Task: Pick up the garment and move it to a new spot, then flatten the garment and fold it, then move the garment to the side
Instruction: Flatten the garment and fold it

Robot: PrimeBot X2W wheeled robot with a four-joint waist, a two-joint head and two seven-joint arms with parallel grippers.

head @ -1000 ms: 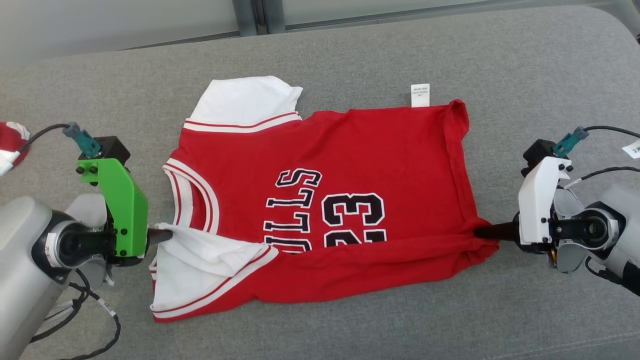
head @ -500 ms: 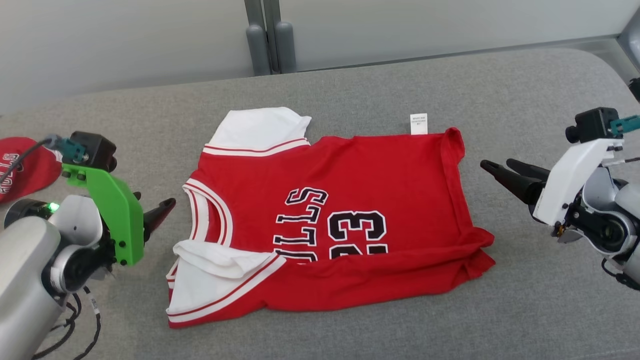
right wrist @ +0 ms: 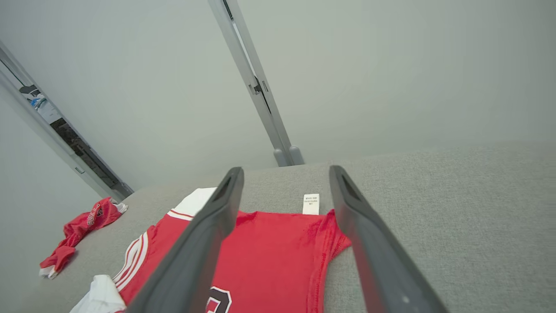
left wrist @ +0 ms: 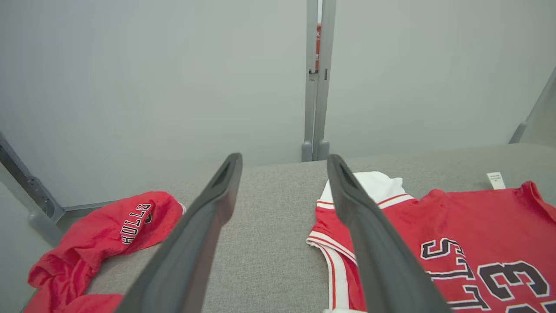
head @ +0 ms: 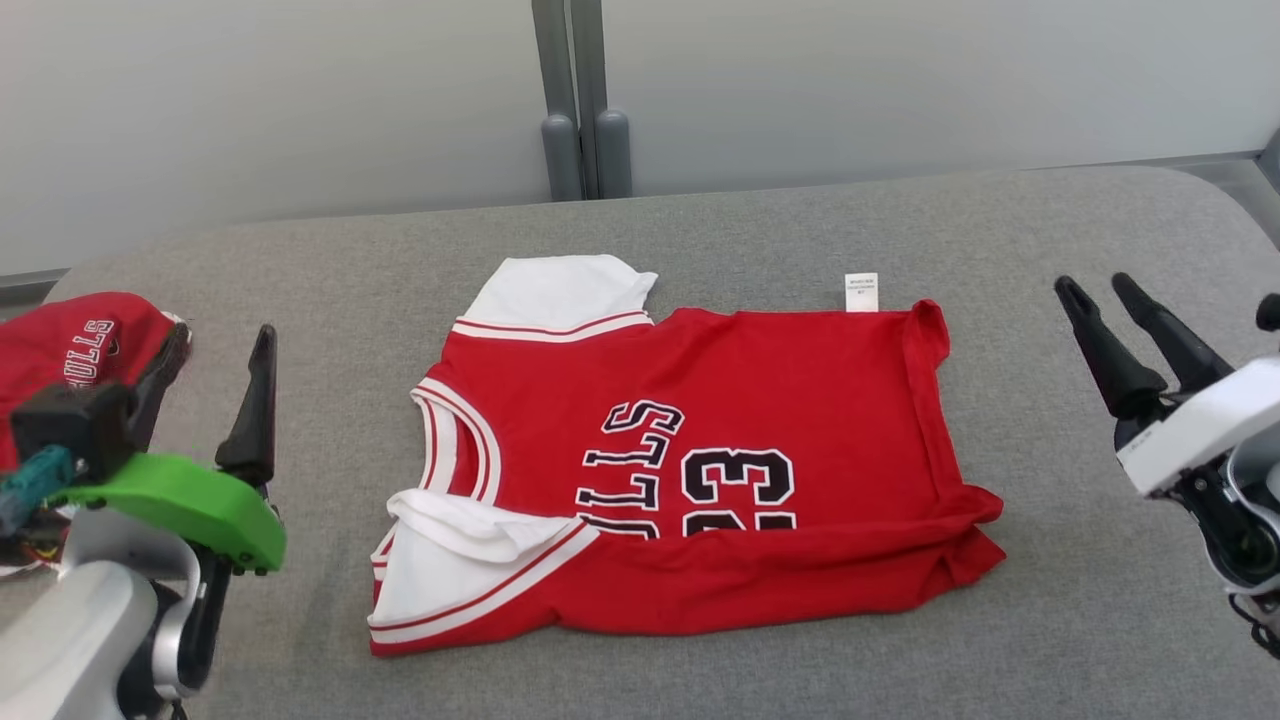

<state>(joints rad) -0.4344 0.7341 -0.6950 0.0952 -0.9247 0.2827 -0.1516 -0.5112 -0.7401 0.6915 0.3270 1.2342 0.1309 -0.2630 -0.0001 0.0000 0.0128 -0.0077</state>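
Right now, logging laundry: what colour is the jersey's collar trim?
Collar trim: white with red stripes; clearest in head view.

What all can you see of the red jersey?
The jersey is red, soft-looking cloth with white sleeves edged in red stripes, a striped white neck band, and black letters and a 23 outlined in white. It lies flat on the grey cushion, neck toward the robot's left, its near edge folded over the print. A white tag sticks out at the far edge. Nothing but the cushion touches it.

Head cam high, fwd/down; both wrist cams low, prob. near-level; shared: jersey.
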